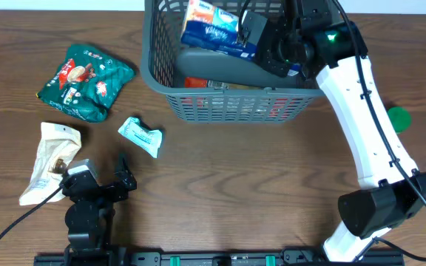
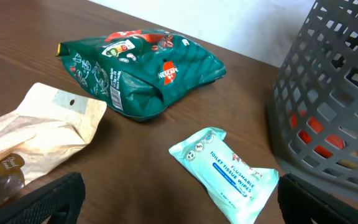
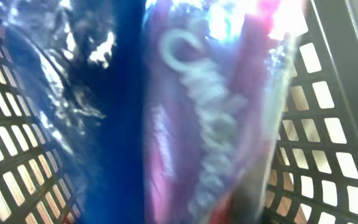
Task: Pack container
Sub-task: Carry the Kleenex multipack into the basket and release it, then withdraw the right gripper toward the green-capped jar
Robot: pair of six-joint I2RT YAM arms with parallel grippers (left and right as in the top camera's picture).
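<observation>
First, from overhead we see the large dark grey plastic lattice basket (image 1: 231,107) at the far middle of the brown wooden table (image 1: 257,192), standing upright with its mouth up. Its near wall runs left to right. The far end is cut off by the top edge, so we cannot tell its long axis for sure. The right gripper (image 1: 268,44) reaches down inside it beside a blue-and-white plastic packet (image 1: 211,26); we cannot tell whether its fingers are apart or together. Left of the basket, all apart from it, lie a crumpled green foil bag (image 1: 87,81), a beige paper pouch (image 1: 50,159) and a small pale teal wipes pack (image 1: 140,136). The left gripper (image 1: 124,177) sits near the front edge, just beside the pouch.

Next, the left wrist view shows what overhead hides. Its fingers (image 2: 48,199) stand wide apart, holding nothing, with the wipes pack ahead between them. Red packaging (image 2: 309,127) shows through the basket's slots.

Lastly, the right wrist view gives only a blur of glossy blue and pink wrapping (image 3: 185,124) close to the lens, with basket lattice on either side.
</observation>
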